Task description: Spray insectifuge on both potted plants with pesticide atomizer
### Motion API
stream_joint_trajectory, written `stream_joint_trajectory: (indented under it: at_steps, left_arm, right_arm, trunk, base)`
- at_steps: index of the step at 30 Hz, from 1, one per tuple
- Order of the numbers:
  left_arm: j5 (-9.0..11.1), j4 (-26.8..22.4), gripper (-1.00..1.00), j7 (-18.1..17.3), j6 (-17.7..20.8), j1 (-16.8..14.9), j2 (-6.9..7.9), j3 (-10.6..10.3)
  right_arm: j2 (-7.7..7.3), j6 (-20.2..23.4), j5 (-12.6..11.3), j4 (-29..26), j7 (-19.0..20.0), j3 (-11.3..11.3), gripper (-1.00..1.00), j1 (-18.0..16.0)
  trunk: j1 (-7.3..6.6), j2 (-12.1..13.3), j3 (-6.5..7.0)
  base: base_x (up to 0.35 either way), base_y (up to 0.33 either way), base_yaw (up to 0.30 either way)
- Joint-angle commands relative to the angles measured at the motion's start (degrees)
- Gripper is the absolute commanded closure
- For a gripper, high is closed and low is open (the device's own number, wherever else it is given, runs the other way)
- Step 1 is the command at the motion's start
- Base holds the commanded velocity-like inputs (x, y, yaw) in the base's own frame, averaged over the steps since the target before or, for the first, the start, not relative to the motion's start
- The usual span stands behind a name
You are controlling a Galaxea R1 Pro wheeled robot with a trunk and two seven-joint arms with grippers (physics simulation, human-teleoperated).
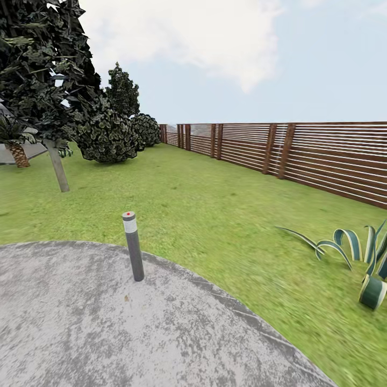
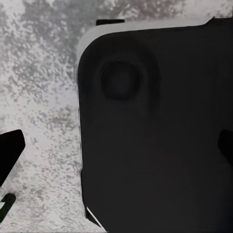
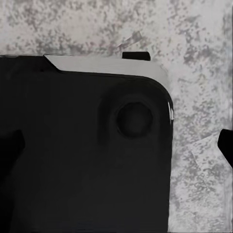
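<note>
Lawn filled the middle of the head view, with a round grey patio at lower left and a slatted wooden fence across the right. A grey bollard light stood at the patio's edge; a striped agave lay at right. Both wrist views showed a dark robot panel over speckled paving. Whether either claw was apart or together could not be told. The garden's lawn and patio lay in view.

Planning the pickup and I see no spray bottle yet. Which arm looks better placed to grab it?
Neither yet. Both wrist views look down at the grey patio past a dark robot body part, tools empty. Ahead stand a bollard light, lawn, and a striped agave at right.
</note>
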Motion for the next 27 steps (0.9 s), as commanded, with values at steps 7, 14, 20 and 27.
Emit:
stream_joint_trajectory:
  at_steps: [7, 14, 20, 27]
  left_arm:
    - [-0.1, -2.3, -1.00, 0.0, -2.4, -1.7, 1.29, 0.0]
    - [0.1, -11.0, -1.00, -0.1, -15.6, -8.3, 3.18, 0.0]
    - [0.4, -13.8, -1.00, -0.7, -16.1, -9.6, 3.34, 0.2]
    - [0.4, -13.6, -1.00, -0.2, -16.2, -9.0, 3.54, 1.2]
  right_arm:
    - [-2.26, -2.5, -0.1, -2.2, 0.0, -0.3, -1.00, -0.2]
    - [-3.90, -21.2, -0.2, -21.3, 0.0, -0.3, -1.00, -1.3]
    - [-4.25, -22.2, 0.1, -23.6, 0.1, -0.3, -1.00, -2.8]
    - [-5.81, -22.2, 0.1, -21.4, 0.1, -0.2, -1.00, -2.9]
  trunk:
    - [0.00, 0.0, -0.06]
    - [0.00, 0.0, -0.06]
    - [0.00, 0.0, -0.06]
    - [0.00, 0.0, -0.06]
  base:
    - [0.000, 0.000, 0.000]
    - [0.000, 0.000, 0.000]
    - [0.000, 0.000, 0.000]
    - [0.000, -0.004, 0.000]
